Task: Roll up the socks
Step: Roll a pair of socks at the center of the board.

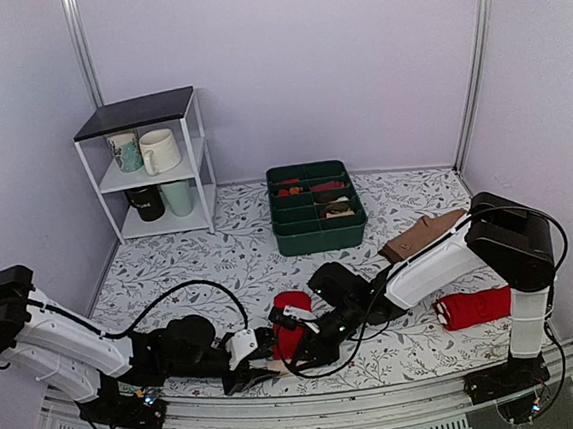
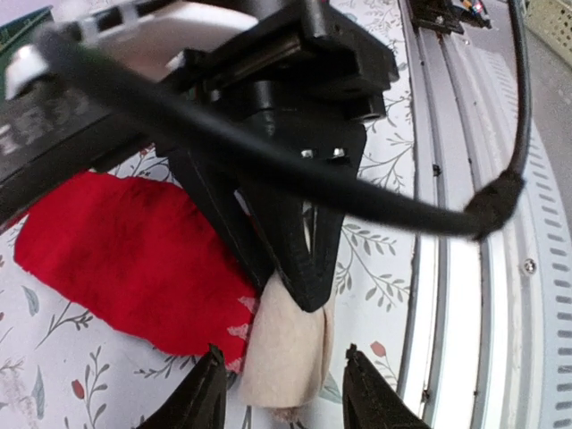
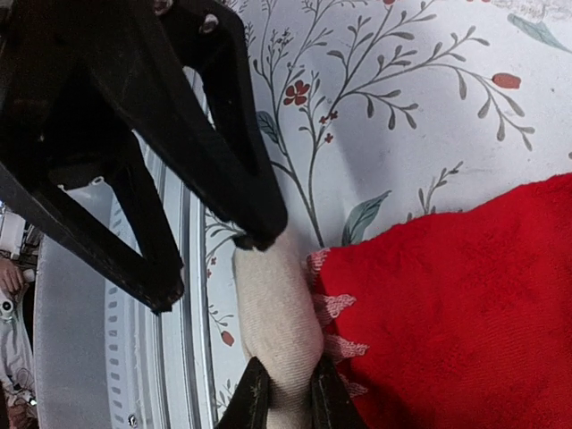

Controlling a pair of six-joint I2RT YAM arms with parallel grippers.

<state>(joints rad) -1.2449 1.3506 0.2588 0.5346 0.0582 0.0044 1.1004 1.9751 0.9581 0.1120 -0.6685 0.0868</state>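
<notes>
**Rolling barely begun: only the beige tip is gathered**

Top external view: the socks (image 1: 292, 319) lie on the patterned table (image 1: 220, 260) near its front edge, between the two arms. Their red body runs away from the robot and their pale end points toward the rail. The right gripper (image 1: 283, 343) and the left gripper (image 1: 260, 372) meet at that near end. A separate red sock (image 1: 475, 306) and a brown sock (image 1: 424, 235) lie well apart to the right, untouched.

Left wrist view: the left gripper's own fingers (image 2: 214, 384) stand wide apart on either side of the beige end (image 2: 277, 375) and grip nothing. The right gripper (image 2: 304, 299) comes down from above with its tips drawn together onto the same pale fabric. The red part spreads flat and loose to the left.

Right wrist view: the right gripper (image 3: 288, 366) is pinched on the beige end (image 3: 273, 304), with fabric squeezed between its tips. The pale section looks plump and rounded, but I cannot tell whether it is a first turn of the roll or just bunched cloth.

As I judge it, the task is at its start. The tip is gathered and held, while nearly the whole red length remains unrolled. That length is yet to be wound up and the bundle secured.
</notes>
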